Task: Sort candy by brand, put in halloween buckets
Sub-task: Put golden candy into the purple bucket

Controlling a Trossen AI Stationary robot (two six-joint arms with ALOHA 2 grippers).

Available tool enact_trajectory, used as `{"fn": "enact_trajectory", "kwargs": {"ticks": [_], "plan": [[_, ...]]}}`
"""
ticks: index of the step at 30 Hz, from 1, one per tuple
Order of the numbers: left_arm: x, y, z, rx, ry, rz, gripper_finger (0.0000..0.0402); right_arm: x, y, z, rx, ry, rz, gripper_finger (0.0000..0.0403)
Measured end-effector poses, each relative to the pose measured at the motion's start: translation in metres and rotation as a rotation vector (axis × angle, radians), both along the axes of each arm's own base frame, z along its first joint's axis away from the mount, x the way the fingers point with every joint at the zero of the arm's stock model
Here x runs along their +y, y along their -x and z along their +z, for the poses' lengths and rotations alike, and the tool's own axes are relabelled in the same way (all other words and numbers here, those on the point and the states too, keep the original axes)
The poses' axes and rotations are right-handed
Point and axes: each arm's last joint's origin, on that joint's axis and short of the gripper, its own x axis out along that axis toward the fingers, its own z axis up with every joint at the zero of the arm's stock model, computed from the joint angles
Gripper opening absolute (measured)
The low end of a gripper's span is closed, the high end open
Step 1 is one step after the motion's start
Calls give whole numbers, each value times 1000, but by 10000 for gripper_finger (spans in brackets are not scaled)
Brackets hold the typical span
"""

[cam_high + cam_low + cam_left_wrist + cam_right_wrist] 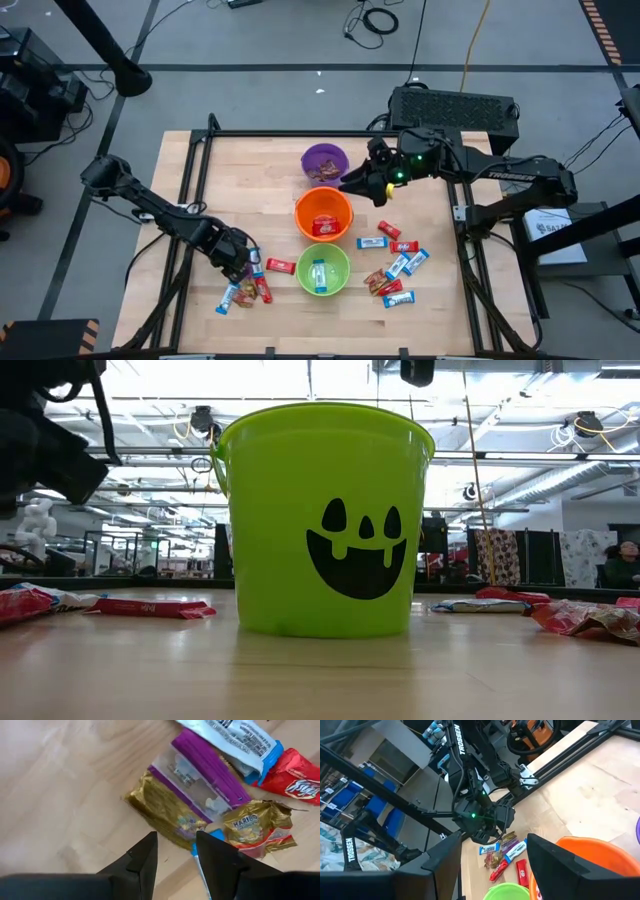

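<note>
Left gripper: I see it low over the small candy pile at the table's near left. My wrist camera shows its fingers a little apart, with a gold wrapper just ahead of the tips. I cannot tell whether they pinch anything
Right gripper: I have it hovering with fingers part open and nothing between them, between the purple bucket and the orange bucket
Buckets: the purple, orange and green bucket stand in a line down the middle of the table, purple farthest, green nearest
In the buckets: I make out a red bar in the orange one and a blue-and-white bar in the green one
Left candy pile: red and blue-and-white bars, a purple packet and a Haribo bag lying close together
Right candy pile: blue-and-white, red and brown bars scattered right of the green bucket
</note>
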Motion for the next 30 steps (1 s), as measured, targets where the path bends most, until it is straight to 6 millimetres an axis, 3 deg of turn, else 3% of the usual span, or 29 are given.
{"fn": "enact_trajectory", "kwargs": {"ticks": [11,14,20,22,26,30], "plan": [[3,8,-23,-22,40,0,134,0,0,0,-4,-9,-4,215],[4,9,-28,-43,54,-6,107,0,0,0,-5,-8,-4,215],[4,10,-31,-49,59,-1,16,-1,0,0,-5,3,-25,215],[4,9,-31,-48,72,17,10,-1,0,0,-5,7,-25,215],[0,4,-16,-88,112,14,7,-1,0,0,-5,9,-26,215],[-5,-7,23,-258,197,20,3,-2,0,0,-5,26,-37,215]]}}
